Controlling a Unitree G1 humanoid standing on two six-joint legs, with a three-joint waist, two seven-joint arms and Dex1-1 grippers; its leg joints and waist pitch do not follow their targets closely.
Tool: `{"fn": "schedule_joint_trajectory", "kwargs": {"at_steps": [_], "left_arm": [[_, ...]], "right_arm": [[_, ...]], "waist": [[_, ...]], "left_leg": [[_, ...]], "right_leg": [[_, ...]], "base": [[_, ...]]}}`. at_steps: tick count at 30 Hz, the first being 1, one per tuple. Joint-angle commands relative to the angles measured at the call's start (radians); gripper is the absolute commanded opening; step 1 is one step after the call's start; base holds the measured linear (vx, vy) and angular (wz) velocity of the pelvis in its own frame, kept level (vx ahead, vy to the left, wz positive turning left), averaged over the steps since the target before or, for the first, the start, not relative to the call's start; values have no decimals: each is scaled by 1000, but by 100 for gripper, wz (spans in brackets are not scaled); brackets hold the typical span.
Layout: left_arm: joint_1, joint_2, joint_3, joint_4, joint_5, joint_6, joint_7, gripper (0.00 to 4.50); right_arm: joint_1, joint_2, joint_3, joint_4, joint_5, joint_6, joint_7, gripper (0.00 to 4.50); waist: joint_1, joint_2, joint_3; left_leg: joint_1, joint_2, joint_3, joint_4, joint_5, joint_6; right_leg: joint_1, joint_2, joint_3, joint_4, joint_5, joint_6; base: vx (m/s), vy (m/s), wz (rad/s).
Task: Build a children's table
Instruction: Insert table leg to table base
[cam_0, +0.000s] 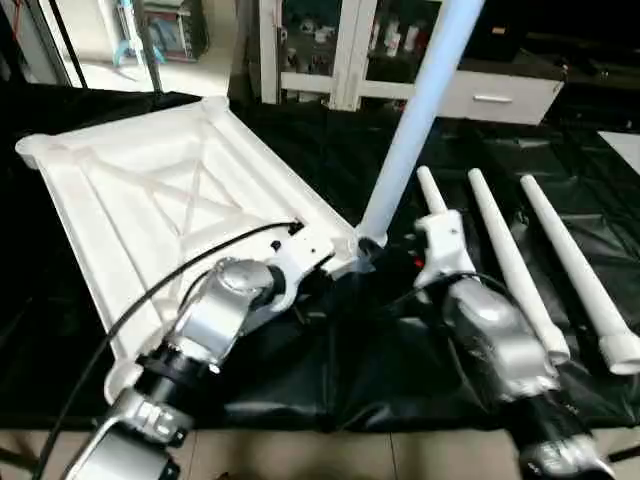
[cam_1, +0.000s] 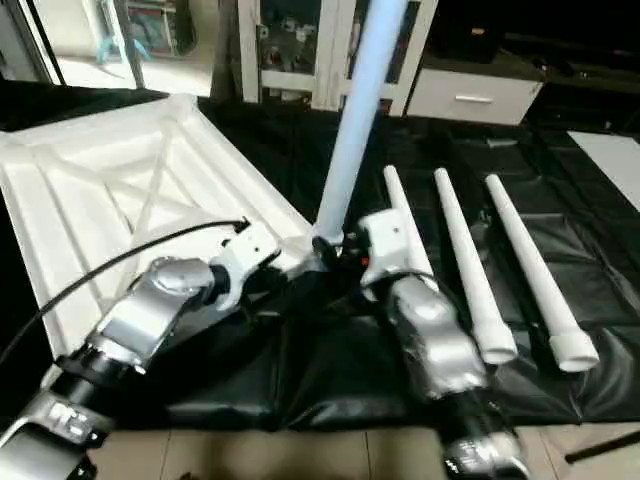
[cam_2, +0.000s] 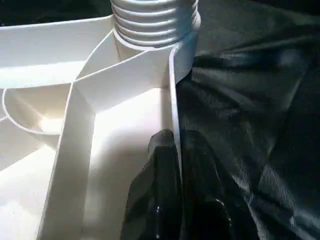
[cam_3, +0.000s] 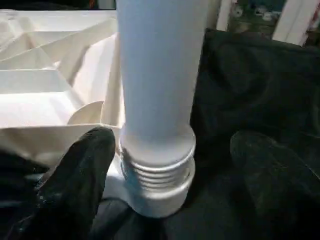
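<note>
Table top (cam_0: 150, 190) lies ribs-up on your black sheet (cam_0: 330, 370). One leg (cam_0: 415, 120) stands in its 3 o'clock corner socket (cam_3: 160, 192), threads still showing. Right gripper (cam_3: 170, 175) released astride it; left gripper (cam_2: 172, 200) pinches the top's rim. Three legs (cam_0: 520, 270) wait at 3 o'clock.

My table top (cam_0: 150, 180) and the legs (cam_0: 515, 265) beside it look like smooth white plastic. Under it lies crinkled, glossy black sheeting (cam_0: 330, 370); my forearms (cam_0: 495, 345) are brushed silver metal.

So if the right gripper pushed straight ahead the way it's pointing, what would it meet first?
Most likely the upright leg, just above its threaded base in the corner socket; the right gripper has its fingers open either side of it.
</note>
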Motion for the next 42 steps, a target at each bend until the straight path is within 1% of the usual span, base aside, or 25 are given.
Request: {"fn": "schedule_joint_trajectory", "kwargs": {"at_steps": [1, 2, 3, 6, 7, 10, 11, 12, 14, 15, 17, 22, 24, 26, 28, 31, 33, 35, 36, 37, 39, 40, 42], "left_arm": [[12, 17, -2, -5, -5, -24, -23, 0], [12, 21, -3, -4, -6, -27, -25, 0], [12, 22, -3, -4, -6, -28, -26, 0], [14, 37, -13, -7, -16, -36, -53, 0], [17, 44, -17, -11, -22, -37, -68, 0], [25, 58, -32, -29, -33, -50, -105, 0], [26, 60, -34, -31, -33, -53, -109, 0], [33, 68, -44, -44, -40, -54, -135, 0], [41, 79, -59, -58, -45, -67, -164, 0], [45, 83, -64, -64, -48, -67, -177, 0], [48, 90, -71, -70, -50, -76, -190, 0], [57, 107, -86, -85, -57, -91, -227, 0], [60, 113, -87, -93, -62, -95, -240, 0], [64, 121, -92, -105, -67, -96, -258, 0], [70, 129, -100, -119, -73, -98, -280, 0], [74, 137, -109, -131, -79, -101, -296, 0], [78, 142, -112, -141, -82, -100, -308, 0], [81, 148, -116, -149, -85, -101, -319, 0], [83, 151, -118, -154, -87, -103, -326, 0], [85, 154, -120, -157, -90, -105, -333, 0], [88, 158, -122, -162, -94, -107, -346, 0], [89, 161, -124, -164, -94, -108, -350, 0], [90, 167, -128, -168, -95, -110, -357, 0]], "right_arm": [[17, -29, -28, -58, 27, 37, 42, 445], [21, -34, -31, -69, 33, 46, 50, 445], [22, -35, -32, -72, 34, 48, 53, 445], [34, -57, -41, -112, 63, 78, 94, 445], [40, -71, -41, -132, 80, 97, 120, 445], [45, -95, -34, -148, 97, 117, 171, 445], [45, -97, -34, -149, 99, 120, 175, 445], [46, -117, -30, -154, 104, 129, 211, 445], [44, -145, -21, -155, 103, 142, 252, 445], [43, -159, -16, -155, 101, 144, 271, 445], [43, -173, -15, -157, 103, 153, 290, 445], [45, -243, -7, -166, 125, 190, 391, 445], [48, -264, -5, -172, 138, 209, 431, 445], [50, -287, 3, -175, 143, 224, 474, 445], [48, -307, 13, -164, 135, 222, 510, 445], [38, -314, 15, -140, 129, 212, 537, 445], [26, -317, 15, -116, 124, 197, 545, 445], [16, -317, 14, -102, 125, 191, 554, 445], [12, -318, 15, -97, 126, 189, 563, 445], [8, -319, 15, -95, 125, 189, 573, 445], [3, -319, 16, -90, 123, 187, 592, 445], [0, -320, 17, -87, 121, 185, 602, 445], [-5, -322, 21, -79, 115, 180, 618, 445]], "waist": [[5, 3, -53], [5, 6, -52], [5, 5, -52], [6, 7, -52], [6, 6, -53], [9, 5, -54], [10, 5, -54], [10, 2, -54], [12, 2, -54], [13, 3, -54], [19, 3, -54], [33, 2, -56], [34, 1, -57], [35, 0, -57], [35, -2, -58], [37, -1, -57], [36, -1, -57], [38, 0, -56], [38, 0, -56], [40, 3, -55], [42, 2, -55], [43, 4, -55], [42, 3, -54]], "left_leg": [[8, 73, -22, -58, 78, 143], [7, 74, -22, -58, 72, 143], [7, 74, -23, -58, 71, 142], [8, 75, -23, -58, 58, 138], [9, 74, -23, -57, 65, 138], [8, 74, -22, -56, 66, 140], [8, 75, -23, -55, 71, 142], [8, 75, -22, -55, 75, 143], [7, 74, -22, -54, 71, 146], [9, 74, -21, -53, 72, 146], [9, 75, -21, -52, 82, 145], [12, 75, -20, -48, 97, 151], [10, 75, -21, -47, 104, 153], [7, 75, -22, -46, 94, 153], [7, 75, -22, -45, 103, 155], [9, 74, -21, -44, 105, 160], [9, 76, -22, -44, 100, 157], [9, 76, -20, -44, 78, 146], [9, 76, -20, -44, 78, 146], [10, 76, -21, -46, 60, 135], [10, 76, -20, -46, 49, 126], [9, 75, -21, -47, 43, 121], [8, 75, -21, -48, 30, 115]], "right_leg": [[51, -72, 56, -52, 200, -297], [52, -72, 56, -52, 195, -300], [52, -72, 56, -52, 194, -301], [52, -73, 56, -52, 183, -305], [51, -71, 56, -50, 193, -307], [52, -73, 55, -50, 196, -311], [52, -73, 55, -49, 200, -311], [51, -73, 55, -48, 201, -312], [52, -73, 54, -48, 191, -313], [50, -73, 54, -48, 190, -314], [50, -72, 54, -46, 190, -313], [49, -72, 53, -43, 205, -313], [50, -73, 52, -41, 210, -314], [52, -75, 52, -42, 196, -314], [52, -75, 51, -40, 203, -316], [48, -74, 51, -40, 196, -320], [48, -75, 50, -40, 183, -324], [47, -75, 50, -42, 156, -324], [47, -75, 50, -42, 156, -324], [46, -75, 50, -44, 138, -321], [46, -75, 50, -44, 134, -317], [47, -75, 50, -44, 133, -315], [47, -75, 50, -45, 124, -313]], "base": [[0, 0, 0], [0, 0, 0], [0, 0, 0], [0, 0, 0], [0, 0, 0], [0, 0, 0], [0, 0, 0], [0, 0, 0], [0, 0, 0], [0, 0, 0], [0, 0, 0], [0, 0, 0], [0, 0, 0], [0, 0, 0], [0, 0, 0], [0, 0, 0], [0, 0, 0], [0, 0, 0], [0, 0, 0], [0, 0, 0], [0, 0, 0], [0, 0, 0], [0, 0, 0]]}}
